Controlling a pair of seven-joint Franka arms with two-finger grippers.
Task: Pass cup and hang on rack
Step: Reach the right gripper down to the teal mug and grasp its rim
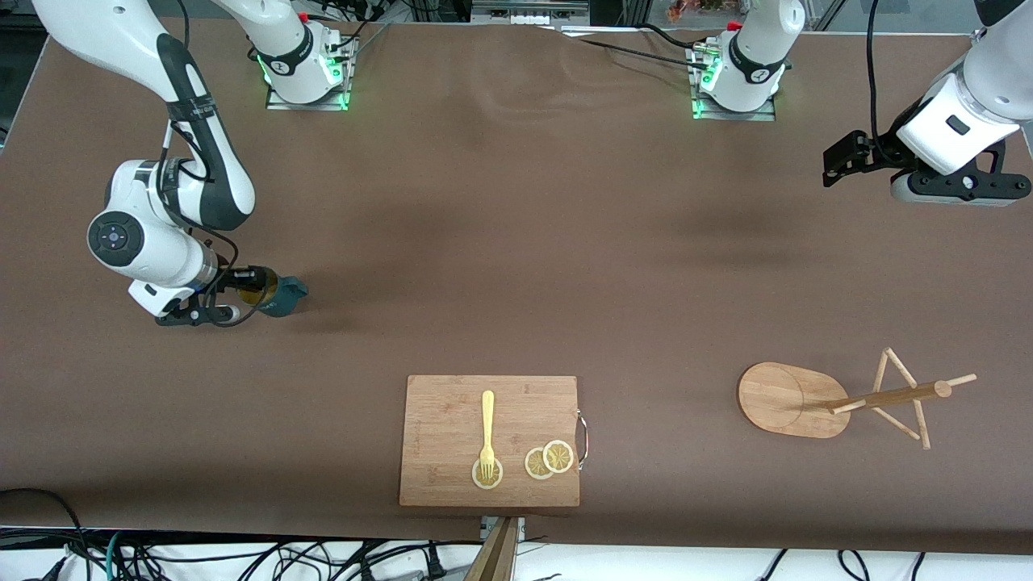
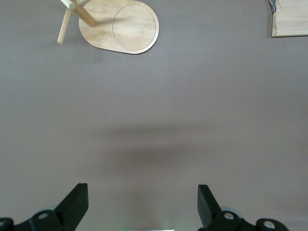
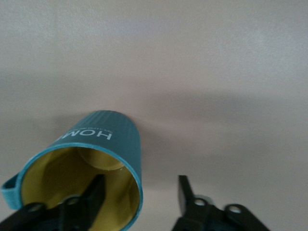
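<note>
cup: one small teal mug (image 1: 284, 296) with a ribbed outer wall and a yellow inside, standing upright on the bench (image 1: 516, 242) toward the right arm's end, mouth turned to the right pincer
how it will handle: looks stiff and glazed, so likely light but slippery and able to chip if dropped; standing on its base it could tip over when nudged
where to take hold: the rim wall suits best, one finger inside and one outside; its handle (image 3: 10, 191) should stay free for the peg
right pincer: low at the cup's mouth (image 3: 139, 197), one finger (image 3: 94, 192) inside the cup, the other (image 3: 185, 192) outside the wall with a gap between; the jaws straddle the rim and are not yet clamped on it
left pincer: hangs high over bare bench at the left arm's end (image 2: 143, 204), jaws spread wide, nothing in them; this arm waits
rack: one bamboo mug tree (image 1: 847, 397) with an oval base, nearer to the front camera than the left pincer's spot, well apart from the cup
rack pegs: several thin arms off the one post; exact count hard to tell
cutting board: one (image 1: 452, 420), between cup and rack, close to the front edge
fork: one, yellow (image 1: 487, 432), on the board
lemon slices: three (image 1: 549, 460), on the board, one under the fork's tines
</note>
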